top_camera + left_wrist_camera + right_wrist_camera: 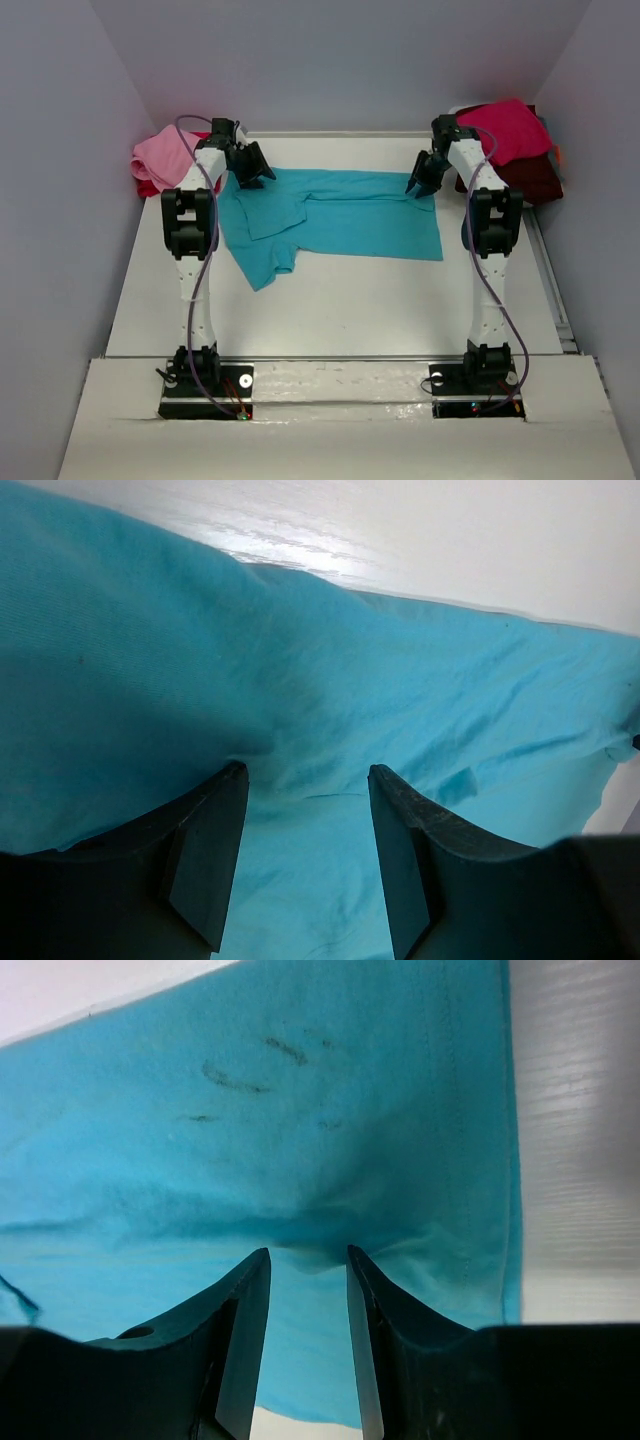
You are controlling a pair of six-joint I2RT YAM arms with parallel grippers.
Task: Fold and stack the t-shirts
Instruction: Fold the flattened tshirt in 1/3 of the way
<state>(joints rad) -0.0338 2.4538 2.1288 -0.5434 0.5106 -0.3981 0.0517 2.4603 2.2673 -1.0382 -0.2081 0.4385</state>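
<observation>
Limp, light-looking turquoise cloth t-shirt (340, 215) mid-frame on white desk (350, 300), best pinched at upper-edge corners; left gripper (308, 772) jaws apart on cloth, right gripper (307, 1254) narrower over pucker, clamp unclear.

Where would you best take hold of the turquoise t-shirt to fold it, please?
Probably its far edge, pinched from above near both ends: the turquoise t-shirt lies flat and spread sideways, hem at the right, so only a downward pinch can gather cloth.
</observation>
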